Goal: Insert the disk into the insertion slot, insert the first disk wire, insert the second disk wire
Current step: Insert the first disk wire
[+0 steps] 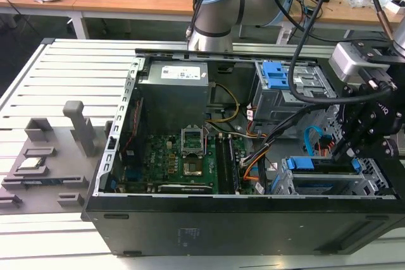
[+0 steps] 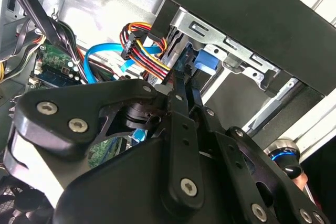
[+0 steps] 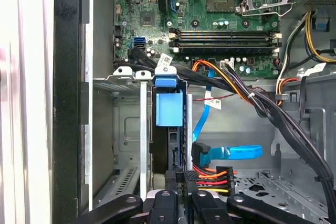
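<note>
1. The jaws of the gripper (image 3: 184, 178) are drawn close together, apparently pinching the coloured wire bundle (image 3: 212, 178) at its plug end.
2. Just beyond, the disk (image 3: 169, 109) already sits in the insertion slot (image 1: 310, 186).
3. This looks like the first-wire step; seating calls for the plug to be square to the disk's socket.

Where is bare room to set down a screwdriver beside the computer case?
The slatted table is bare between the grey fixture and its far edge, beside the case. Crowded: the cables by the disk, where the pincer hangs.
</note>
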Motion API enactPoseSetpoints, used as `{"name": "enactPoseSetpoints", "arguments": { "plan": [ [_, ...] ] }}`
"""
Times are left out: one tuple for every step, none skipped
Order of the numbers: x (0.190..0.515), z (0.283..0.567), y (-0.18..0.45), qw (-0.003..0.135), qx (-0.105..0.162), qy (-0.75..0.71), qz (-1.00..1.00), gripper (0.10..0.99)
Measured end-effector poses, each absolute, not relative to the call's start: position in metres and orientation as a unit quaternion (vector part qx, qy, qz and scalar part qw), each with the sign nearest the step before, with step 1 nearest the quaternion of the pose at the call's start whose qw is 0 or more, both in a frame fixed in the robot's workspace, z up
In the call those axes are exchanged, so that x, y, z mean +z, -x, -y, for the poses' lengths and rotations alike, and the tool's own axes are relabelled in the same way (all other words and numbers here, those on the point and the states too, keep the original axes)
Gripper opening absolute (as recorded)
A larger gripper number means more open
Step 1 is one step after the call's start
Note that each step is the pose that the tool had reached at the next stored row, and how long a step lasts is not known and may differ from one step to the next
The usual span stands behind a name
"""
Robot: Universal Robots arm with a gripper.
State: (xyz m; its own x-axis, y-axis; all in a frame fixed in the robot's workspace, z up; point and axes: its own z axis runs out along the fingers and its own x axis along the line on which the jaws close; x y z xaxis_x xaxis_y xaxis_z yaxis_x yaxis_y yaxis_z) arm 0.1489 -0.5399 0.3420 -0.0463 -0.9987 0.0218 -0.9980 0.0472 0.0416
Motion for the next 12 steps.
{"name": "enactPoseSetpoints", "arguments": {
  "plan": [
    [0.3416, 0.5401, -0.1489, 0.022, -0.007, -0.69, 0.723, 0.169],
    [0.3411, 0.5402, -0.1489, 0.022, -0.007, -0.69, 0.723, 0.169],
    [0.3406, 0.5402, -0.1489, 0.022, -0.007, -0.69, 0.723, 0.169],
    [0.34, 0.5402, -0.1489, 0.022, -0.007, -0.69, 0.723, 0.169],
    [0.3392, 0.5403, -0.1489, 0.022, -0.007, -0.69, 0.723, 0.169],
    [0.3378, 0.5403, -0.1489, 0.022, -0.007, -0.69, 0.723, 0.169],
    [0.3372, 0.5403, -0.1489, 0.022, -0.007, -0.69, 0.723, 0.169],
    [0.3366, 0.5403, -0.1489, 0.023, -0.007, -0.69, 0.723, 0.169],
    [0.3365, 0.5403, -0.1489, 0.023, -0.007, -0.69, 0.723, 0.169],
    [0.3364, 0.5403, -0.1489, 0.023, -0.007, -0.69, 0.723, 0.169],
    [0.3363, 0.5403, -0.1489, 0.023, -0.007, -0.69, 0.723, 0.169],
    [0.3361, 0.5403, -0.1488, 0.022, -0.007, -0.69, 0.723, 0.169]
  ]
}}
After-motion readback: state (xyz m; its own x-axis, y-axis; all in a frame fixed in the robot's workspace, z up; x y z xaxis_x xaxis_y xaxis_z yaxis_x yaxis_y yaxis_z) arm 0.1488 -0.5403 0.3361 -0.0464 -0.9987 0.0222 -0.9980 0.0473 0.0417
